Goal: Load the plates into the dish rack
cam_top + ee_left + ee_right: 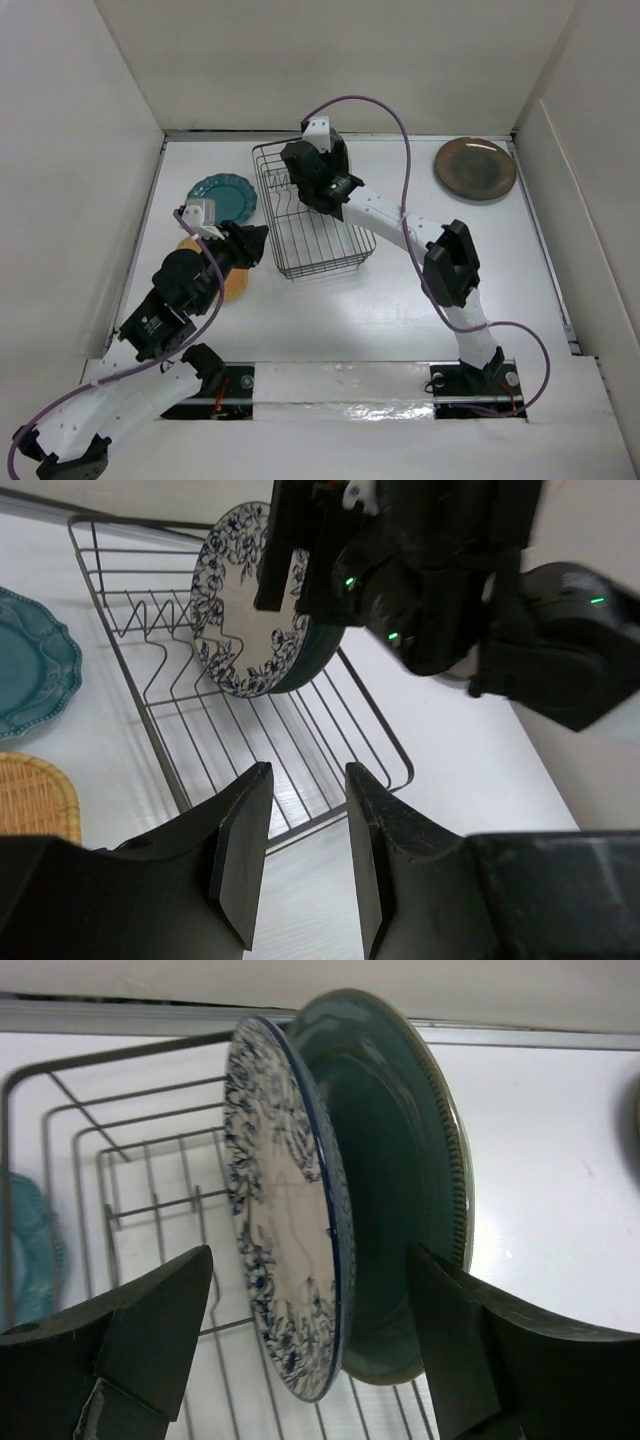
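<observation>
The black wire dish rack (318, 240) lies mid-table. A blue-and-white patterned plate (285, 1260) and a grey-blue plate (400, 1200) stand upright side by side at its far end. My right gripper (310, 1305) is open wide above them, one finger on each side, touching neither. My left gripper (306, 772) is open and empty just outside the rack's (180, 710) near left corner. The dark teal scalloped plate (222, 197) and the orange plate (234, 285) lie left of the rack. The glossy brown plate (475, 168) lies far right.
White walls enclose the table on the left, back and right. My left arm (175, 290) covers part of the orange plate. The right arm (450, 265) reaches diagonally from the near right to the rack's far end.
</observation>
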Robot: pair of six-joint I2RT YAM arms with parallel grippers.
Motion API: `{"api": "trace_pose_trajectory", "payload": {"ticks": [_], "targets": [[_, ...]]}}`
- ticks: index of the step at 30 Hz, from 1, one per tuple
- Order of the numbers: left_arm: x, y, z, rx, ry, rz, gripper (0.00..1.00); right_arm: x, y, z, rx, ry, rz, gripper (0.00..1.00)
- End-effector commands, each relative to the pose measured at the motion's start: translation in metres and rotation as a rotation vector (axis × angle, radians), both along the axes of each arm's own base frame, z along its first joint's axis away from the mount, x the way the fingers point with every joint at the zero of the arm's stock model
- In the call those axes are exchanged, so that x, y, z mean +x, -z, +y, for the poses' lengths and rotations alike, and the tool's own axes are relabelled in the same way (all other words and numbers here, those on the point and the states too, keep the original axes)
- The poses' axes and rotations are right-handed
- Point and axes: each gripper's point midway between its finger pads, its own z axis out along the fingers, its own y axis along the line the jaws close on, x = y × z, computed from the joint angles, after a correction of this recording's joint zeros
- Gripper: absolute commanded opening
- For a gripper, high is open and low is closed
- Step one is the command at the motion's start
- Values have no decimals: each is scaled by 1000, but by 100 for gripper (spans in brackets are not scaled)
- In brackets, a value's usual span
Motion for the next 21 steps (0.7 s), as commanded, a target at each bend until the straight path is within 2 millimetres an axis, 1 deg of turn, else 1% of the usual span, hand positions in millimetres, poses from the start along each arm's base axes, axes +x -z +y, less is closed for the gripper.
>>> {"api": "trace_pose_trajectory", "payload": {"ticks": [1,2,3,4,5,6,7,8,9,10,11,12,13,14,15,16,17,18,19,20,21], "targets": [[10,-1,-5,-6,-21,17,32,-9,-92,-1,212,-75,-122,85],[13,1,-4,-4,-36,27,32,-14,-100,5,237,-129,-122,86],[14,1,-4,-6,-43,32,32,-23,-118,-1,268,-151,-148,88],[19,3,-1,-15,-66,48,33,-35,-131,-7,294,-185,-169,88],[22,3,0,-19,-72,57,33,-38,-131,-3,295,-194,-168,88],[25,5,2,-22,-77,68,33,-44,-119,-5,285,-219,-157,88],[36,9,10,-32,-119,89,32,-59,-144,-19,331,-231,-196,87],[40,10,10,-39,-110,97,32,-67,-147,-26,348,-239,-205,84],[46,11,12,-46,-120,107,32,-75,-154,-31,389,-255,-229,68],[52,7,15,-56,-128,111,31,-93,-148,-50,401,-257,-231,55],[66,13,20,-59,-157,141,27,-102,-145,-59,416,-258,-234,31],[73,13,23,-70,-173,154,22,-110,-150,-67,469,-254,-269,0],[87,11,23,-75,-188,175,15,-118,-116,-77,440,-243,-229,0],[95,11,24,-82,-200,188,0,-133,-129,-95,481,-243,-271,0],[104,8,27,-119,-212,198,0,-141,-126,-96,509,-259,-281,0],[112,3,27,-143,-209,202,0,-147,-119,-102,515,-261,-279,0],[124,13,26,-151,-207,237,0,-156,-101,-111,506,-261,-263,0],[133,12,32,-192,-218,240,0,-157,-95,-116,512,-265,-262,0],[142,18,33,-206,-208,267,0,-158,-89,-122,510,-261,-257,0],[148,16,38,-225,-207,257,0,-165,-78,-124,513,-277,-245,0],[156,16,63,-246,-275,249,0,-165,-74,-130,516,-269,-247,0]]}}
